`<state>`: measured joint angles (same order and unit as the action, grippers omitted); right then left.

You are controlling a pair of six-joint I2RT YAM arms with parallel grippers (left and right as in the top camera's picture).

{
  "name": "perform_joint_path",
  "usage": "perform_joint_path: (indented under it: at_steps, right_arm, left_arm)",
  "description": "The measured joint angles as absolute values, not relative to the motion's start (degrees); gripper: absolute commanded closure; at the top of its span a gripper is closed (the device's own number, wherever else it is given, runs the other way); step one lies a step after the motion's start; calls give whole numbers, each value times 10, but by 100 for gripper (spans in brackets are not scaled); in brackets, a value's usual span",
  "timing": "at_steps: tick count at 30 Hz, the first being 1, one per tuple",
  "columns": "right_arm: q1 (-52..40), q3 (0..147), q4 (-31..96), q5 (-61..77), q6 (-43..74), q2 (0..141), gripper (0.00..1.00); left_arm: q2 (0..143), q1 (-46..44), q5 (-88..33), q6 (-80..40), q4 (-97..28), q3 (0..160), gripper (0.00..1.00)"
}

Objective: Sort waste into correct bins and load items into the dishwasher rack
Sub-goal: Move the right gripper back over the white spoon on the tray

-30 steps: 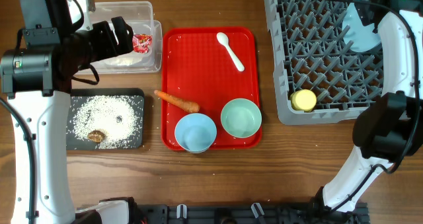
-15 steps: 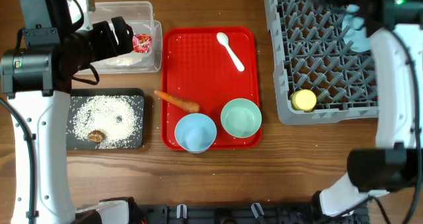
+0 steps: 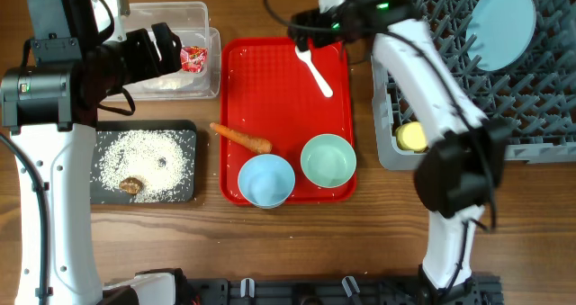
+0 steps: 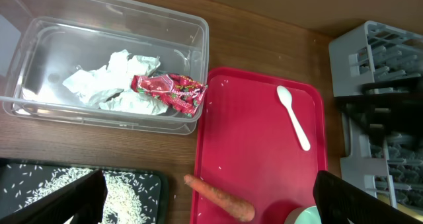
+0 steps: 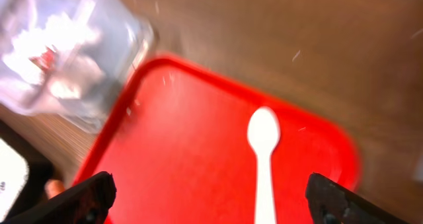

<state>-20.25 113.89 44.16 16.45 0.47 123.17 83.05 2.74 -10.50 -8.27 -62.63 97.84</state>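
My right gripper [image 5: 210, 199] is hanging wide apart over the red tray [image 5: 178, 138]. White spoon [image 5: 264, 164] is looking light, stiff, slick; I'm aiming mid-handle.

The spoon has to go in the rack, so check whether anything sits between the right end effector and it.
Nothing visible does. The right end effector is above the white spoon, which shares the red tray with a carrot and two bowls.
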Motion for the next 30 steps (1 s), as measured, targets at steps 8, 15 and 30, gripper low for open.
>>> perform_joint_path:
  at_steps: [8, 15, 30]
  right_arm:
    - [-201, 1138, 407, 167, 35, 1335, 20]
    - [-201, 1138, 385, 167, 63, 1366, 29]
    - [-201, 1138, 335, 135, 153, 1374, 34]
  left_arm:
    - [830, 27, -105, -83, -626, 978, 0]
    - [830, 27, -105, -83, -626, 978, 0]
    - [830, 27, -105, -83, -626, 978, 0]
